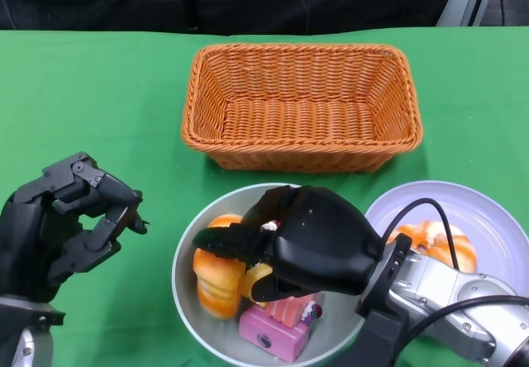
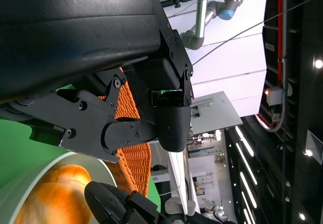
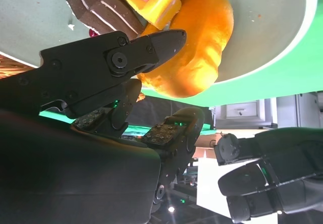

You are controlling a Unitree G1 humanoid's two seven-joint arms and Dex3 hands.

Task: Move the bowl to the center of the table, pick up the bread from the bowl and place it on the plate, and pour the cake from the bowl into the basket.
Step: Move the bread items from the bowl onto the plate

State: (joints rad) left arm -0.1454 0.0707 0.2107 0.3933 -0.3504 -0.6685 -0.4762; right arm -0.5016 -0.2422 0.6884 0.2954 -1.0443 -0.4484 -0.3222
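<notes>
Near the front edge of the green table (image 1: 99,94), toward the middle: a grey bowl (image 1: 183,288) with an orange bread roll (image 1: 216,283), a pink cake piece (image 1: 277,330) and a yellow-and-pink cake piece (image 1: 291,307) inside. Over this bowl, the right hand (image 1: 289,243), reaching in from the front right; fingers (image 1: 227,239) stretched out over the bread roll, impossible to say whether touching its top. In the right wrist view, one fingertip (image 3: 169,40) in front of the roll (image 3: 194,47), other fingers apart below it; a closed grasp not clear, nor whether the roll is held. Also there, a chocolate cake slice (image 3: 103,12) next to the yellow piece.

At the front left corner, the left hand (image 1: 70,222), above the cloth, well apart from the bowl; fingers curled inward, nothing between them.

At the front right, just beside the bowl: a pale purple plate (image 1: 488,218) with another bread (image 1: 434,239) on it.

Farther back, near the center: an orange wicker basket (image 1: 302,107), nothing visible inside.
</notes>
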